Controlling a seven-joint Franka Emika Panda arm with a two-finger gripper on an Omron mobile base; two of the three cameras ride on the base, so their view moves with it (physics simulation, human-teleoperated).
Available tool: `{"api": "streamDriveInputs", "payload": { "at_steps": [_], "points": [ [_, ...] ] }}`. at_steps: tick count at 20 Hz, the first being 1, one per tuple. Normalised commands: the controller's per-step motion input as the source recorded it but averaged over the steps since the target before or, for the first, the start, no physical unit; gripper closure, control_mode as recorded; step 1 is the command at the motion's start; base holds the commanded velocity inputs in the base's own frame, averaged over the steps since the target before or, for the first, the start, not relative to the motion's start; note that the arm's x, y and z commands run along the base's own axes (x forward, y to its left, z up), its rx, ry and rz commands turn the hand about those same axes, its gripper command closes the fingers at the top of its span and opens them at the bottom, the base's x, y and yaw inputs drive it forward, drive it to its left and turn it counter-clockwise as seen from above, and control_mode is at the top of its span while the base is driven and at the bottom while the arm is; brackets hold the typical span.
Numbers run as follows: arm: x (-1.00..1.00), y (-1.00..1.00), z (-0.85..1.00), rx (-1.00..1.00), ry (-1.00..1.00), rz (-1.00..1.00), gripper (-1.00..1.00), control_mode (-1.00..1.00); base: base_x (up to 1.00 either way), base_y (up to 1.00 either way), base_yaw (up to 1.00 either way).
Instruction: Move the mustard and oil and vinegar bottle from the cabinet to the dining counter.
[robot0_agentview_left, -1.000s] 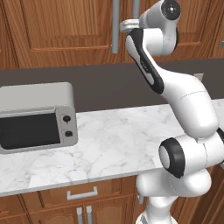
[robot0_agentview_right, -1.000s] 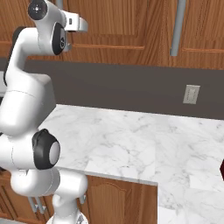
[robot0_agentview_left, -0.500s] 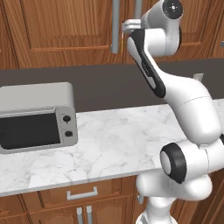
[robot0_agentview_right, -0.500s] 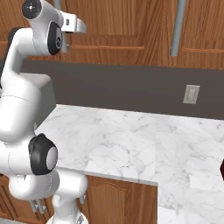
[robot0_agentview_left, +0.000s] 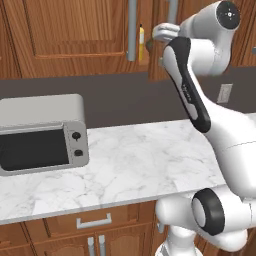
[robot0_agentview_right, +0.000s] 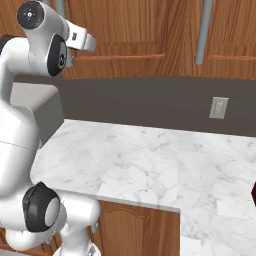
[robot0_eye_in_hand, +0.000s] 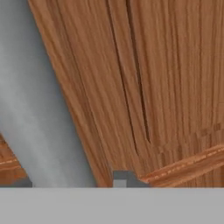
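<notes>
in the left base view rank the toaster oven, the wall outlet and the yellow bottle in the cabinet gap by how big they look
1. Toaster oven, largest.
2. Outlet and mustard: small and look alike; most of the mustard is hidden, so unranked.

No text, label, brand, number or sign could be read anywhere. The silver toaster oven (robot0_agentview_left: 42, 132) with its dark glass door carried two small round knobs with no legible marks; the pale wall outlet plate (robot0_agentview_right: 218, 107) was blank; the reddish-brown wooden cabinet doors (robot0_agentview_right: 125, 30) and the white grey-veined marble tabletop (robot0_agentview_left: 130, 167) bore no lettering.
</notes>
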Motion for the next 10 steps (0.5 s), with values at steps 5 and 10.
{"api": "streamDriveInputs", "payload": {
  "at_steps": [5, 10],
  "points": [
    [-0.88, -0.57, 0.00, 0.21, 0.00, 0.00, 1.00, -1.00, 0.00, 0.00, 0.00],
    [-0.90, -0.57, 0.00, 0.20, 0.00, 0.00, 1.00, -1.00, 0.00, 0.00, 0.00]
  ]
}}
